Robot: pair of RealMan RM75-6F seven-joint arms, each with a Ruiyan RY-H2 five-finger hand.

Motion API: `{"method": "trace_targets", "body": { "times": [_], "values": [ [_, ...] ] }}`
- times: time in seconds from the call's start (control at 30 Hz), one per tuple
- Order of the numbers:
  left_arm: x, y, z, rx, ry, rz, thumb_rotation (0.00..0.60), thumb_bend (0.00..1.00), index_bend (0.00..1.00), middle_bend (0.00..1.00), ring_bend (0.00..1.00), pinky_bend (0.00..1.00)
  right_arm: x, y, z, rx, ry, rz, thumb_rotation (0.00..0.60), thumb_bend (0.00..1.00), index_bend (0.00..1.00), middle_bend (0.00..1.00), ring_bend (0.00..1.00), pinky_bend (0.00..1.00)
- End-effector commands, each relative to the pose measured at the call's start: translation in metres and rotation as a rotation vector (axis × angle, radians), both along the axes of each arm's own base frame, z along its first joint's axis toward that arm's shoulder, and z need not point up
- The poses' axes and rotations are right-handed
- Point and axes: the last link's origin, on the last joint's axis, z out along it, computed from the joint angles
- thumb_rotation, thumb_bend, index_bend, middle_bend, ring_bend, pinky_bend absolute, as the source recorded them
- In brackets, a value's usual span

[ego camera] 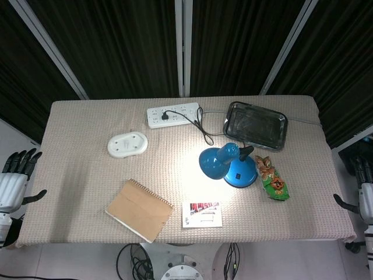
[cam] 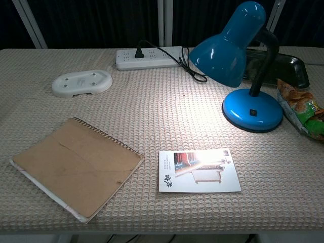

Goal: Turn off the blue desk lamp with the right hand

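Hands first: left hand (ego camera: 14, 175) hangs off the table's edge at 9 o'clock, fingers spread apart, holding nothing. Right hand (ego camera: 366, 195) sits off the edge at 3 o'clock, mostly cut by the frame; its fingers are spread apart. Neither shows in the chest view.

Beige woven tablecloth (ego camera: 76, 151) covers the table. Nearest the robot, brown spiral-bound notebook (ego camera: 139, 210) at 7 o'clock, white printed card with a photo (ego camera: 202, 213) just beside it at 6.

Blue desk lamp with round base and black neck (ego camera: 228, 165) stands right of centre, around 3 o'clock, lit, bright pool on the cloth under its shade. Black switch (cam: 253, 112) visible on the base. Green and orange snack packet (ego camera: 272, 178) lies just beside the base, toward 3.

White oval plastic dish (ego camera: 127, 144) at 10. Far edge: white power strip (ego camera: 173, 115) at 12 with a black cord (ego camera: 201, 128) plugged in, dark rectangular metal tray (ego camera: 256, 125) at 1.
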Motion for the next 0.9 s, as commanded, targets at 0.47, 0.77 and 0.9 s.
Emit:
{"method": "trace_targets", "body": {
  "times": [0.47, 0.77, 0.9],
  "values": [
    [-0.001, -0.003, 0.0, -0.009, -0.014, 0.008, 0.6, 0.15, 0.01, 0.0, 0.0, 0.0, 0.014, -0.007, -0.005, 0.024, 0.008, 0.04, 0.6, 0.11, 0.0, 0.0, 0.0, 0.0],
    [-0.003, -0.005, -0.006, -0.026, -0.015, 0.015, 0.6, 0.15, 0.01, 0.0, 0.0, 0.0, 0.039, -0.016, -0.009, 0.066, 0.026, 0.153, 0.6, 0.12, 0.0, 0.57, 0.6, 0.66],
    [-0.002, -0.006, -0.005, -0.023, -0.015, 0.014, 0.6, 0.15, 0.01, 0.0, 0.0, 0.0, 0.053, -0.019, -0.018, 0.095, 0.055, 0.208, 0.6, 0.13, 0.0, 0.96, 0.94, 0.94]
  ]
}}
